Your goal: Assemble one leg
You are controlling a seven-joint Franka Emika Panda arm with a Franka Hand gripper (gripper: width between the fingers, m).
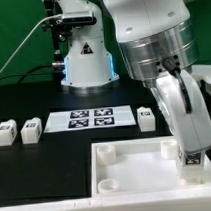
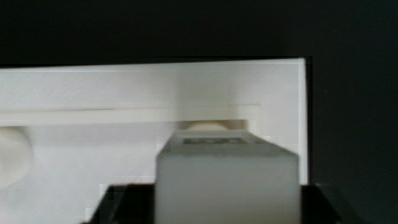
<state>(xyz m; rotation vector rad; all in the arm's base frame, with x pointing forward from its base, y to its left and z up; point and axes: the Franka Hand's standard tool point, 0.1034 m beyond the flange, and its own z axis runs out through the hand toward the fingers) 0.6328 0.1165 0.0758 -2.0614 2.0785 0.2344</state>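
Nearest in the wrist view, the claw (image 2: 217, 208) is closed on the leg (image 2: 222, 172); dark finger pads flank the pale block on both sides. Just beyond the leg's far end sits a corner socket (image 2: 210, 127) of the white plate (image 2: 107, 90), and the leg looks roughly lined up with it. Whether they touch cannot be told.

In the exterior view the same claw (image 1: 192, 149) hangs in the lower right of the frame, carrying the leg (image 1: 195, 164) tag outward over the right side of the white plate (image 1: 131, 157). Further back on the black table (image 1: 33, 97) stand three spare legs, two at the left edge (image 1: 7, 134) (image 1: 33, 129) and one right of the marker board (image 1: 146, 117). The marker board (image 1: 89, 118) lies mid-frame, and the arm's base (image 1: 86, 59) is behind it.

The likely trouble is a small offset or tilt. The leg's end could then catch the socket's rim, so the leg slips in the grip or pushes the plate across the table.

Only the wrist view shows the socket, which the claw hides in the exterior view. Only the exterior view shows the spare legs and where on the plate the claw stands
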